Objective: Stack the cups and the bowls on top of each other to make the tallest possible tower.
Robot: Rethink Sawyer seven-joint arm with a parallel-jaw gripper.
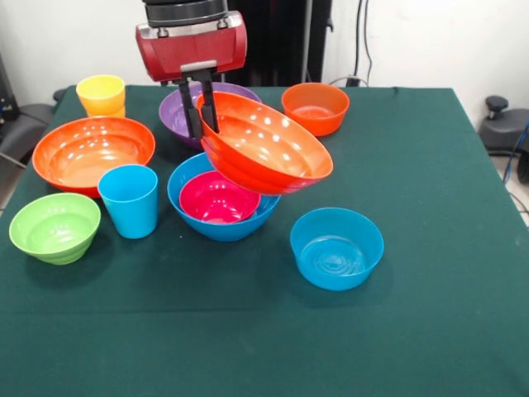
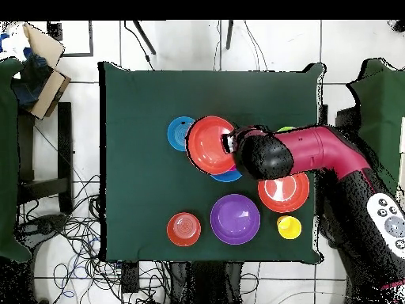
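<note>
Front view: gripper [image 1: 201,107] is clamped on the near-left rim of a large orange bowl [image 1: 264,145], which hangs tilted, mouth facing up and toward the right, just above the large blue bowl [image 1: 216,217] holding the magenta bowl [image 1: 216,198]; no writing is legible on anything. Overhead view: the held orange bowl [image 2: 210,144] covers most of the blue one [image 2: 228,175], with the medium blue bowl [image 2: 181,133] just beside it and the arm [image 2: 316,154] reaching in from the right.
</note>
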